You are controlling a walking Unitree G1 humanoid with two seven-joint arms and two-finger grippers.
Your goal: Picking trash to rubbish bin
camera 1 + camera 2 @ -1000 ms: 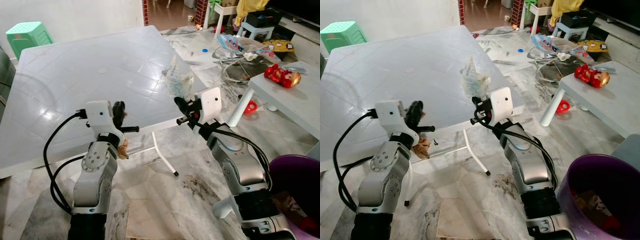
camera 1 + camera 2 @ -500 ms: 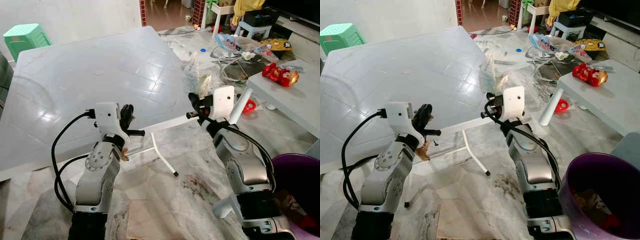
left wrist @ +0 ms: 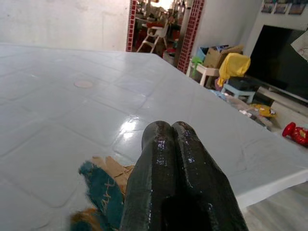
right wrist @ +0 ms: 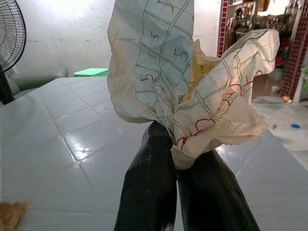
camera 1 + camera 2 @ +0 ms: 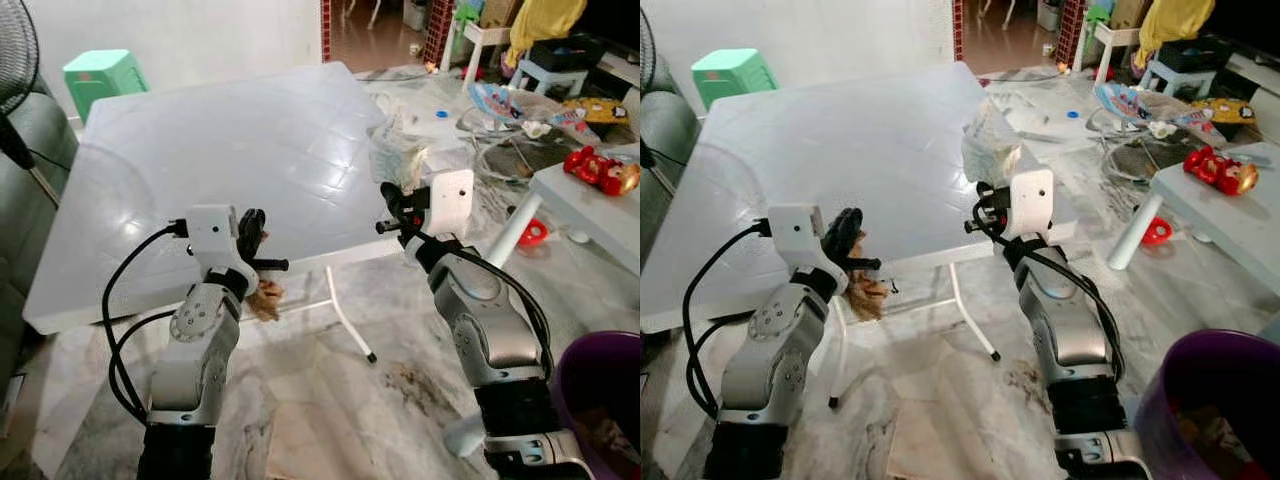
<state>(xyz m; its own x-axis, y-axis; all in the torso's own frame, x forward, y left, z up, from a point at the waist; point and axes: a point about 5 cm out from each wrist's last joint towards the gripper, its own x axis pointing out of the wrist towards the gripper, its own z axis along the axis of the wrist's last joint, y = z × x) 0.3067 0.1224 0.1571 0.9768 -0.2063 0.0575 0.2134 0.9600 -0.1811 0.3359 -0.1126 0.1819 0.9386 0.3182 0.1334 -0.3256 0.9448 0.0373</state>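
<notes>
The crumpled paper wrapper [image 4: 192,91] is showing as a cream sheet w/ a printed grid, green lines and digits on one fold, red lines on the other, bunched into a loose upright wad. It's sitting up in the air just over the near right edge of the white plastic table [image 5: 200,150], not resting on it. The right gripper [image 4: 180,192] is pinching it at the base, fingers [image 4: 144,187] closed tight w/ the paper squeezed between them and flaring out above the tips. The left gripper [image 3: 175,159] is sitting clenched too, both black fingers pressed together w/ no gap, hovering at the table's near edge a bit above the top. A torn scrap of brown card w/ teal print [image 3: 103,185] is sticking out beside and under those fingers; in the head views it's hanging as a brownish tuft [image 5: 870,295] just below the gripper, though can't tell whether it's actually being gripped. The purple rubbish bin [image 5: 1200,400] is standing on the marble floor [image 5: 330,400] at the robot's far right, well apart from both grippers, w/ some trash already inside.
</notes>
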